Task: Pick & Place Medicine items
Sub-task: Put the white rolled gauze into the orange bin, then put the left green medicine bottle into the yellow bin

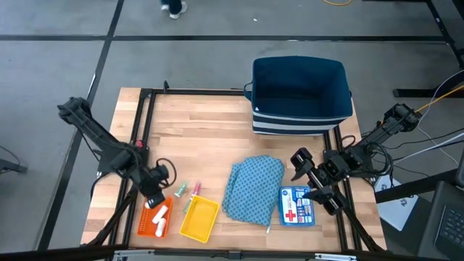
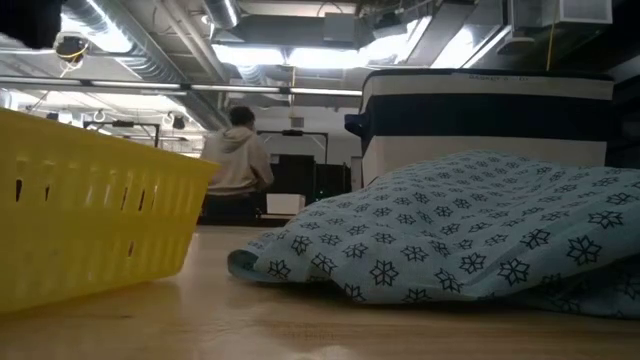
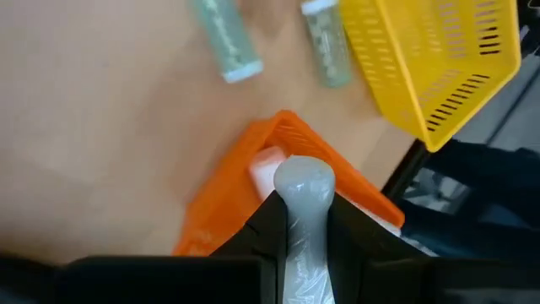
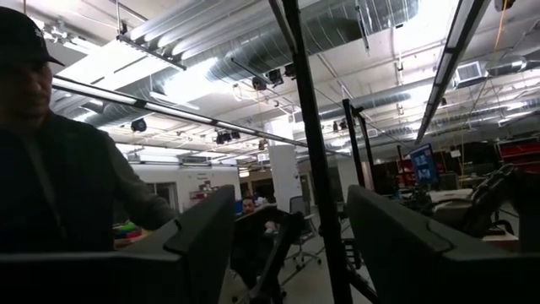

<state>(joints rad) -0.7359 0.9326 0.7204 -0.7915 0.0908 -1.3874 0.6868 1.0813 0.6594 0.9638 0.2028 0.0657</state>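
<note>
Your left gripper (image 3: pixel 304 224) hovered over the orange tray (image 3: pixel 224 198) near the table's front left corner, its fingers clenched on a white tube (image 3: pixel 301 190) pointing down toward the tray. To do this step well, I judge you would lower the tube until it sat inside the tray's walls, beside the white pieces (image 1: pixel 160 215) already lying there, and only then release, so it would not roll over the rim.

Your right gripper (image 1: pixel 312 183) waited at the table's right side, above the blue first-aid pouch (image 1: pixel 296 206). Its fingers stood apart and held nothing; its wrist view looked out into the room, where a person showed.

Containers, from left to right in the overhead view:
- The orange tray held two white pieces.
- The yellow basket (image 1: pixel 199 220), just beside it, appeared to have nothing in it.
- The dark blue bin (image 1: pixel 301 94) at the back of the table showed a dark interior with nothing visible.

Two light-green tubes (image 3: pixel 226 38) lay loose on the wood (image 1: pixel 196 138) beside the yellow basket. A thin pinkish-red stick (image 1: pixel 194 190) lay near them. A blue patterned cloth (image 1: pixel 251 185) lay between basket and pouch.
</note>
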